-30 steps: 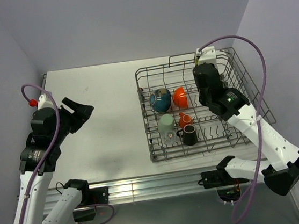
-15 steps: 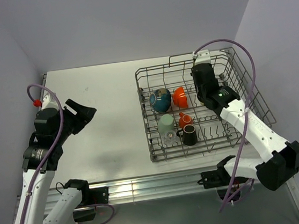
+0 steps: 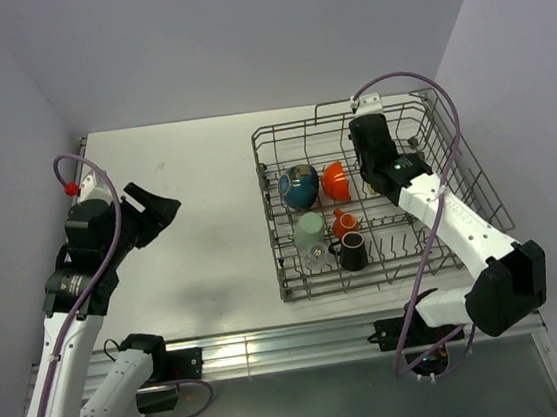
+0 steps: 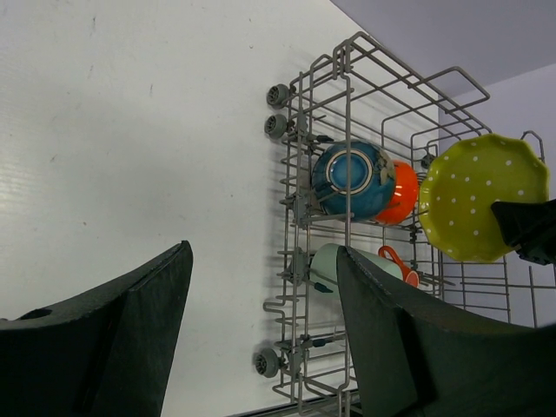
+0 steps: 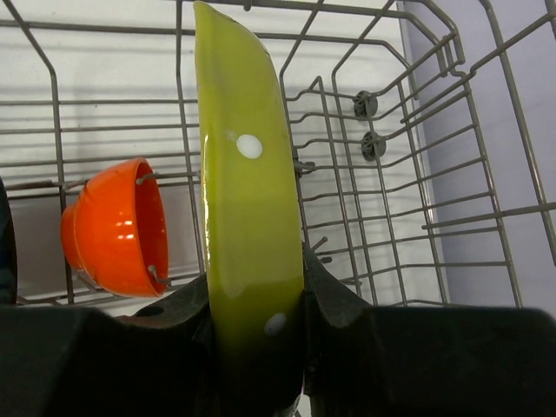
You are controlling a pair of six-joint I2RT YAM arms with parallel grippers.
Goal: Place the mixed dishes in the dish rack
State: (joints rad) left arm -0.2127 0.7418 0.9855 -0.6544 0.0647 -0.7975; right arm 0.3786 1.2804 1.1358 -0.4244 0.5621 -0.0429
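White table (image 3: pixel 204 177), lilac walls on three sides. Nearest me on the left, my left gripper (image 4: pixel 263 252) hangs over bare tabletop with its jaws spread wide and nothing between them.

On the right sits the rack (image 3: pixel 368 283). In its near row I see the mug (image 3: pixel 353 252) with the glass (image 3: pixel 314 255) just to its left. Behind those are the green cup (image 3: pixel 309 229) and the orange cup (image 3: pixel 345 223), side by side. Further back the blue bowl (image 3: pixel 298 186) stands on edge among the tines, with the orange bowl (image 3: pixel 334 180) right against it.

Just beyond the orange bowl, my right gripper (image 5: pixel 256 304) is clamped on the rim of the plate (image 5: pixel 248 200), holding it upright and edge-on inside the rack. I cannot tell whether the plate touches the wires.
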